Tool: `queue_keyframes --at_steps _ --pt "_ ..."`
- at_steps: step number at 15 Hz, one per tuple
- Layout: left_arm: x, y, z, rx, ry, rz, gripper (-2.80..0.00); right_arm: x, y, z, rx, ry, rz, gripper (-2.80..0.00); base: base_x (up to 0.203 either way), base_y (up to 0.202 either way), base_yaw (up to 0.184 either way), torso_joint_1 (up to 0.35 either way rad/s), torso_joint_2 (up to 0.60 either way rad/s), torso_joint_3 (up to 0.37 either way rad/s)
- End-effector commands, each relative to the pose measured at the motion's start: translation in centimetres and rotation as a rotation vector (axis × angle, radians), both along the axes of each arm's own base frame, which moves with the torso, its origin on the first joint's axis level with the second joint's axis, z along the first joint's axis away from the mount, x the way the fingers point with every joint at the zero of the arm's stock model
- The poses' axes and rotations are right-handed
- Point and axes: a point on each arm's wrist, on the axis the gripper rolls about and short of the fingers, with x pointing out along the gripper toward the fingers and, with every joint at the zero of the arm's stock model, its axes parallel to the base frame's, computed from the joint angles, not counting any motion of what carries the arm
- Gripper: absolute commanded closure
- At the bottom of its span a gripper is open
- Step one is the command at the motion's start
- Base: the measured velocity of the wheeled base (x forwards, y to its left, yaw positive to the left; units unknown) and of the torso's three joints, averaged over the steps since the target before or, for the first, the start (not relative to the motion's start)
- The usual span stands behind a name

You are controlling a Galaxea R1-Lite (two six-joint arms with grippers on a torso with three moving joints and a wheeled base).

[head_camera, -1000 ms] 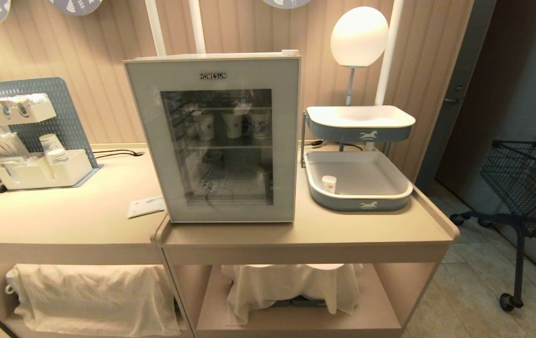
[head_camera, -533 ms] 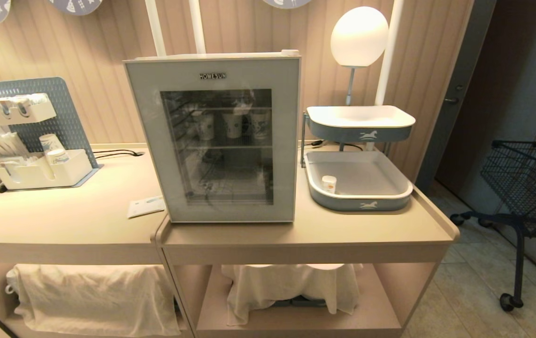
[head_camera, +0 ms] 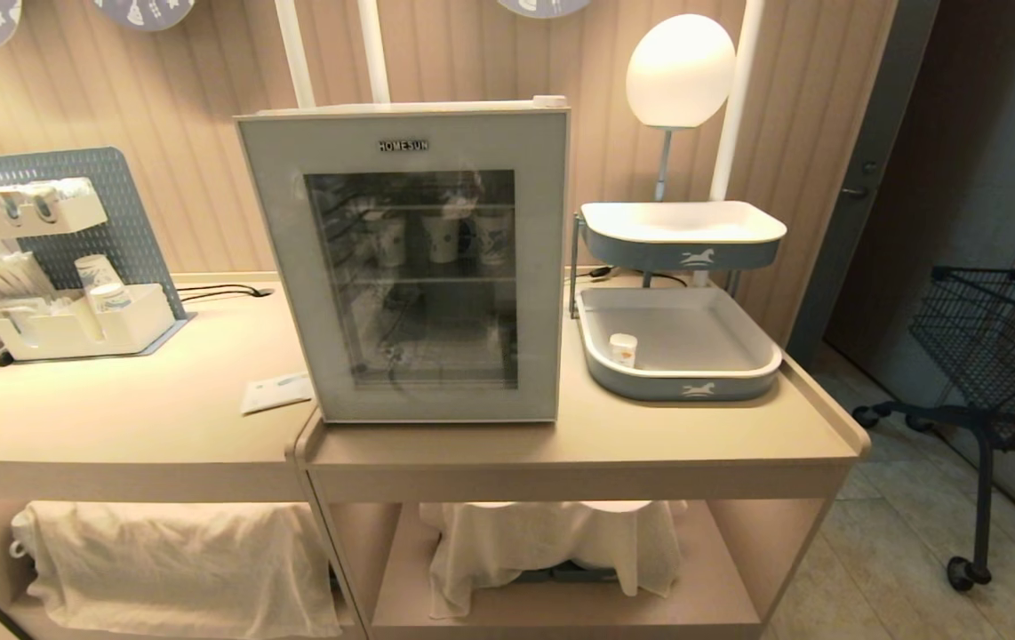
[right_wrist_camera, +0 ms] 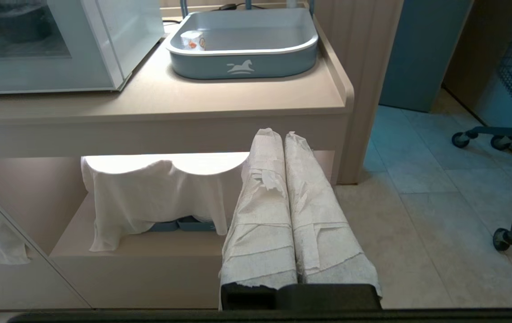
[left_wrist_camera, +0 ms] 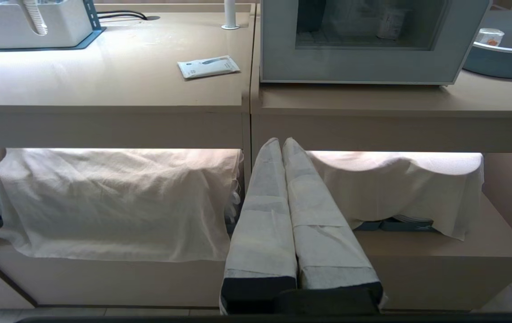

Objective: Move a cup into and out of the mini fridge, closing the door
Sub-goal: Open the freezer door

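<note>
This looks like a small drinks corner in a shop or café. A long tan counter (head_camera: pixel 161 418) holds a mini fridge (head_camera: pixel 410 267) with paper cups (head_camera: pixel 441 236) inside, a white rack (head_camera: pixel 72 324) of cups and packets, and two blue trays (head_camera: pixel 681 356) with a horse picture. A wire shopping cart (head_camera: pixel 996 347) on wheels stands on the tiled floor (head_camera: pixel 899 551) by a door.

Head high, wrists low, facing mini fridge (head_camera: pixel 410 267)
</note>
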Motion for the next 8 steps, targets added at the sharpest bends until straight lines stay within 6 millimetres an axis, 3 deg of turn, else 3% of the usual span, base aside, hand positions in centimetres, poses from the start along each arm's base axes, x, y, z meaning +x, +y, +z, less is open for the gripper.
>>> queue_keyframes --at_steps 1,8 --pt "0.01 0.0 0.0 0.0 0.001 0.001 0.0 0.02 -0.01 -0.01 0.004 0.003 -0.002 0.0 0.094 0.0 -0.002 0.002 -0.01 0.005" --pt "0.01 0.0 -0.01 0.0 0.002 0.0 0.0 0.02 -0.01 0.0 0.008 0.003 -0.003 0.0 0.177 0.0 0.001 0.0 0.0 0.002"
